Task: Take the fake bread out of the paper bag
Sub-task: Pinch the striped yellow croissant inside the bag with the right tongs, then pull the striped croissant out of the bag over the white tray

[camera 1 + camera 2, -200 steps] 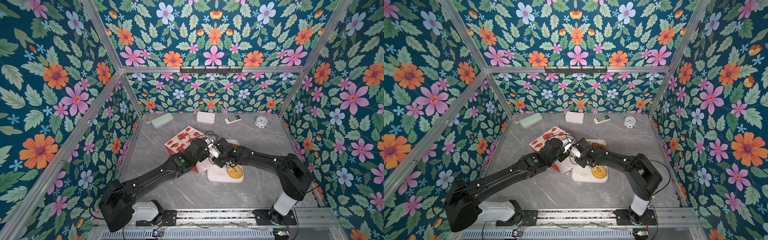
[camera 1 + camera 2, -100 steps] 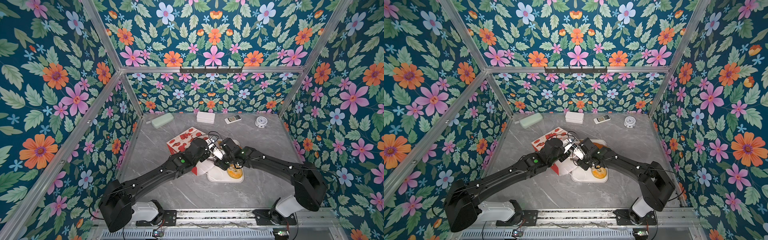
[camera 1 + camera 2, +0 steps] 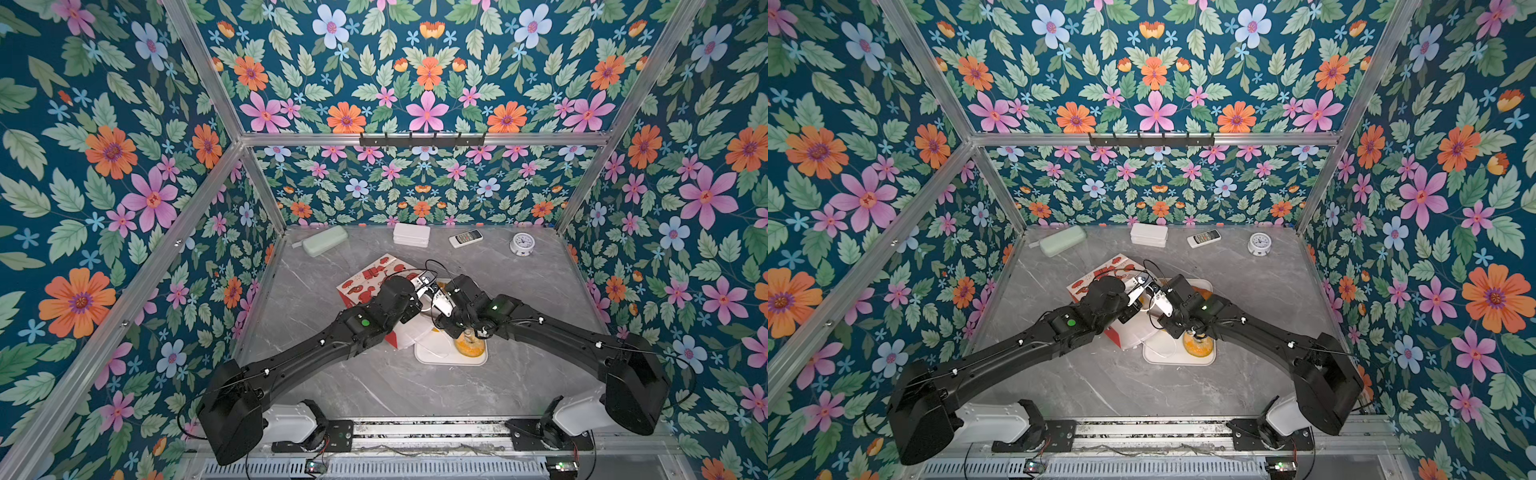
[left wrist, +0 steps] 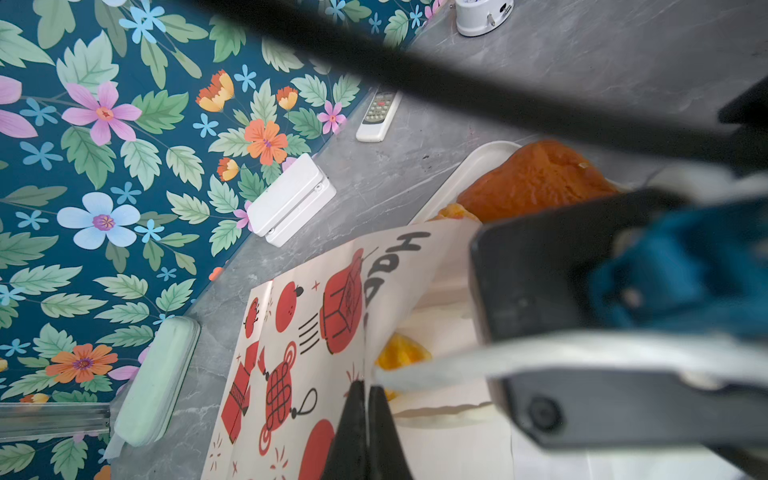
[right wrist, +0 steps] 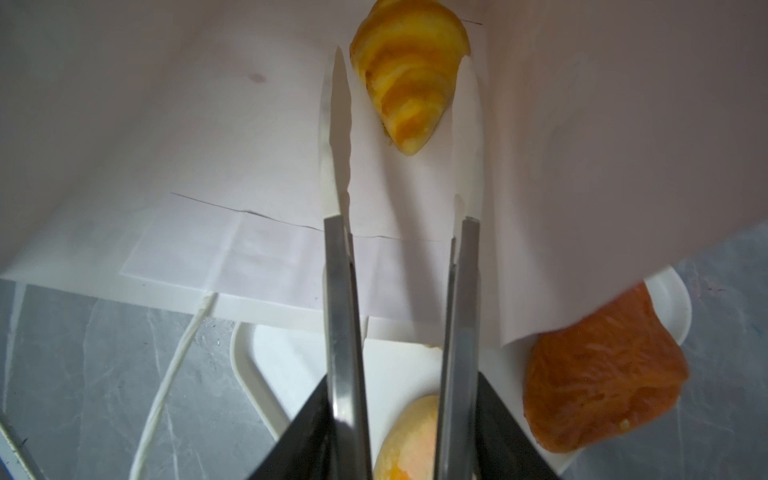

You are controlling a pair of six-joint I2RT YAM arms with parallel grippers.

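The white paper bag (image 3: 370, 278) (image 3: 1100, 274) with red prints lies on its side, its mouth over a white tray (image 3: 432, 357). My left gripper (image 4: 365, 395) is shut on the bag's upper mouth edge (image 4: 374, 291) and holds it up. My right gripper (image 5: 401, 382) is shut on metal tongs (image 5: 336, 266), which reach into the bag. The tong arms stand apart, with a yellow croissant (image 5: 411, 79) between their tips and touching neither. More fake bread lies on the tray: an orange-brown piece (image 5: 598, 374) (image 4: 536, 183) and a yellow bun (image 5: 411, 440) (image 3: 469, 347).
Along the back wall lie a green case (image 3: 324, 241), a white box (image 3: 411, 235), a remote (image 3: 465, 239) and a small clock (image 3: 521, 243). The bag's cord handle (image 5: 174, 365) trails on the grey table by the tray's rim (image 5: 245, 365).
The right arm's elbow has swung out to the right and lower while its gripper stays at the bag's mouth. The left arm and the bag have hardly moved.
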